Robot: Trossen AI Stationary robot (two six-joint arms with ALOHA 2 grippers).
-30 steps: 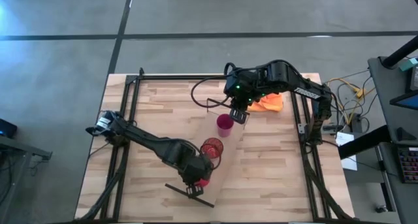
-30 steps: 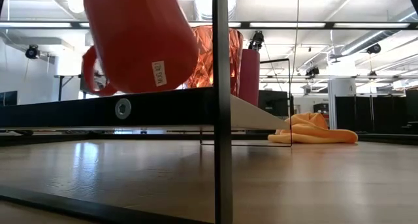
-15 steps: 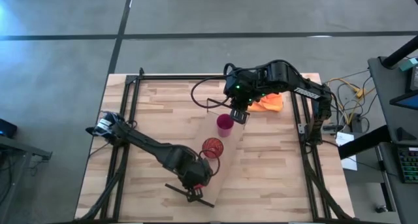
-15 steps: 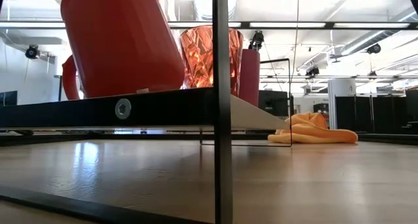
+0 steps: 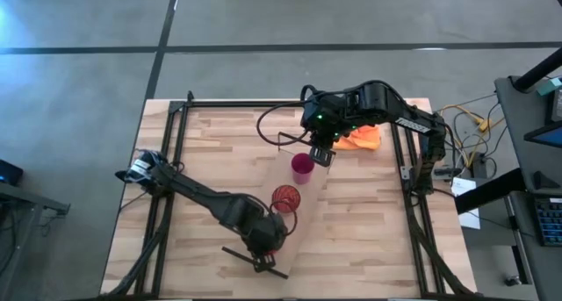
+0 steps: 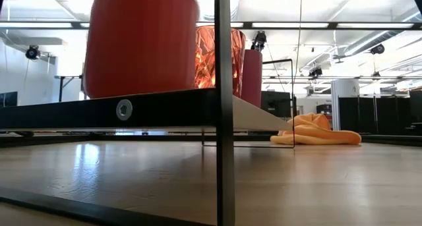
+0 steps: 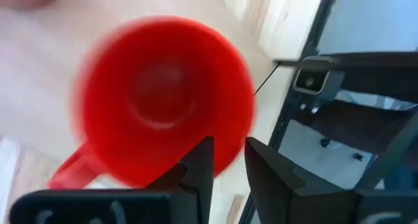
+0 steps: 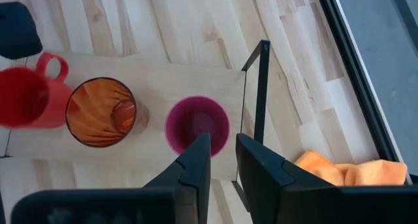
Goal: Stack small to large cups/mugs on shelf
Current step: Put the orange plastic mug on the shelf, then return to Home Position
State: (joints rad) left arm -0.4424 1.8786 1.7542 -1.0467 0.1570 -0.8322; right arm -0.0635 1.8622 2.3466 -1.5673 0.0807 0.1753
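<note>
The pale shelf (image 5: 313,183) lies slanted across the table. On it stand the magenta cup (image 5: 301,165), at the far end, and the amber tumbler (image 5: 284,198), mid-board, both on their bases. The red mug (image 6: 142,45) is upright at the shelf's near end, under my left gripper (image 5: 263,240), which is opening to let it go. Its handle (image 7: 65,175) sticks out sideways in the left wrist view. My right gripper (image 8: 223,149) hovers part open above the magenta cup's (image 8: 196,126) far-right rim and touches nothing. My left gripper straddles the red mug's rim (image 7: 225,149). One finger (image 7: 199,168) is inside the mug and the other outside, coming from above and pointing down. The mug is upright, its base level with the shelf top (image 6: 165,94); whether it rests there, I cannot tell.
An orange cloth (image 5: 362,139) lies on the table by the right arm, beyond the shelf's far end. The shelf's dark end frames (image 5: 255,259) stand at both ends. Dark rails run along the table's left and right sides.
My left gripper has brought the red mug from tilted and lifted above the board to upright at the shelf's near end. The mug has turned about, so its handle no longer shows in the low view. The right arm has kept still.
</note>
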